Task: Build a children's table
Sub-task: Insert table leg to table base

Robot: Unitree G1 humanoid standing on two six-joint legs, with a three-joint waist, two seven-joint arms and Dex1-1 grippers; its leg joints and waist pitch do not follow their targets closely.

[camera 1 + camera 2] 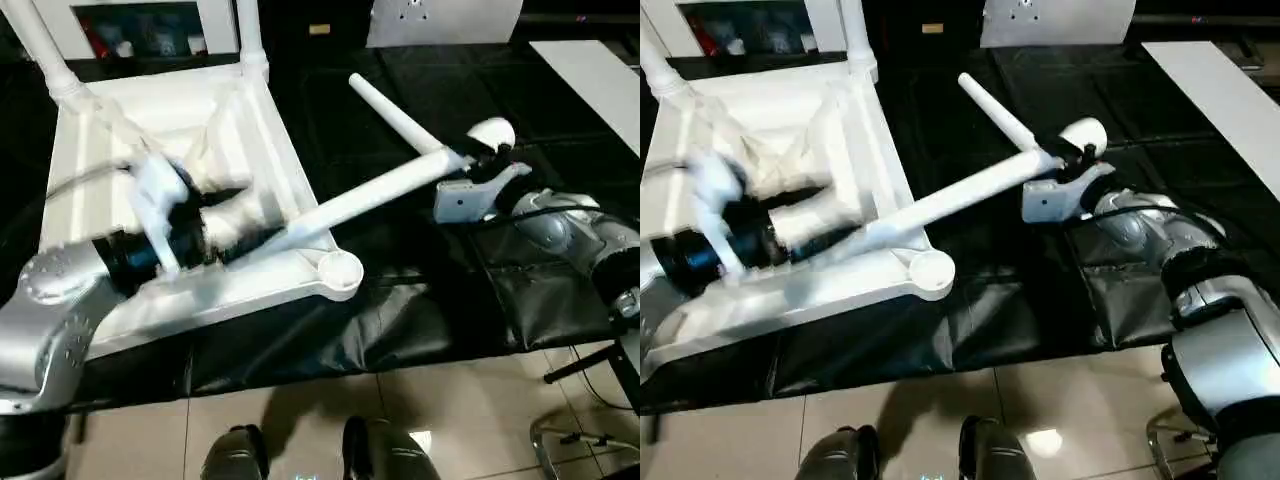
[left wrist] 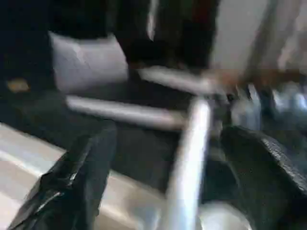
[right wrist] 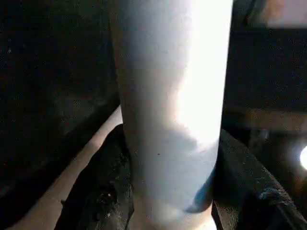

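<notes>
Tabletop (image 1: 150,110) lies upside down on the black worktable (image 1: 420,290), so its corner sockets face up. Right gripper (image 1: 478,160) clamps one loose leg (image 1: 370,195) slanting toward the near socket (image 1: 338,268), probably to insert it. Left gripper (image 2: 158,191) is spread around that leg, not gripping.

Robot lab or test workspace: worktable (image 1: 400,320) draped in black sheeting, glossy beige tiled floor (image 1: 450,420) with lamp glare, white panel (image 1: 445,20) propped at back, metal stand legs (image 1: 575,440) at the edge.
</notes>
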